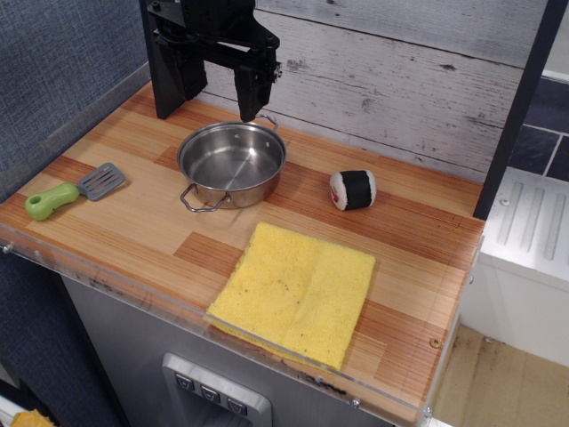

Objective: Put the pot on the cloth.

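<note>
The shiny steel pot (231, 165) with two wire loop handles stands upright and empty on the wooden counter, left of centre. The yellow spongy cloth (298, 290) lies flat at the front edge, in front of and to the right of the pot, apart from it. My black gripper (213, 100) hangs over the pot's far rim with its jaws spread wide and nothing between them. Its right finger (252, 100) ends just above the far rim near the back handle. Its left finger (175, 89) is behind and left of the pot.
A spatula (73, 192) with a green handle and grey blade lies at the left edge. A black-and-white sushi-roll toy (353, 189) sits right of the pot. A grey plank wall (400, 80) closes the back, and a clear plastic lip (267, 342) lines the front edge.
</note>
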You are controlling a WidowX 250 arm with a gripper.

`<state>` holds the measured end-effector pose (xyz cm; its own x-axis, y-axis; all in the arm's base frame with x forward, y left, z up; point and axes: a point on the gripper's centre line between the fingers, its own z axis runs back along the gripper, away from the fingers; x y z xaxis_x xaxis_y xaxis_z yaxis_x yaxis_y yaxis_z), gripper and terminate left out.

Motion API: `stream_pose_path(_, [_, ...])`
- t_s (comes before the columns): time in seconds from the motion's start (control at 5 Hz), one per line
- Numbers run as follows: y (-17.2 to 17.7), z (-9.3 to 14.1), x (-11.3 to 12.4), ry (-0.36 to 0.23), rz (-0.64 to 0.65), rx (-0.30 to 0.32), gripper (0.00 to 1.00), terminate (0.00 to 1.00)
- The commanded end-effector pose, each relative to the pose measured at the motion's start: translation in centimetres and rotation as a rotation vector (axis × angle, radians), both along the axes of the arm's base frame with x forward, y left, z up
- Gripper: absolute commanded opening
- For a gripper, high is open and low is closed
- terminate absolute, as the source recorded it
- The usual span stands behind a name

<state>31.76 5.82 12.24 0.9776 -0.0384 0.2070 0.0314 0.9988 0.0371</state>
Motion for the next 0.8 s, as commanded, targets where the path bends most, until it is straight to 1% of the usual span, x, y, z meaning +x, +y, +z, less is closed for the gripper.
stream_pose_path(0.0, [0.0,0.0,0.0,0.0,0.0,0.0,1.0,0.0])
stream_pose_path(0.2, [1.0,-0.6,0.4,-0.163,0.028,-0.077,1.0,0.0])
stream_pose_path(0.4, [1.2,-2.7,2.4,-0.218,0.036,-0.081,1.0,0.0])
stream_pose_path(0.6, [0.7,-5.7,4.1,-0.195,0.028,-0.076,1.0,0.0])
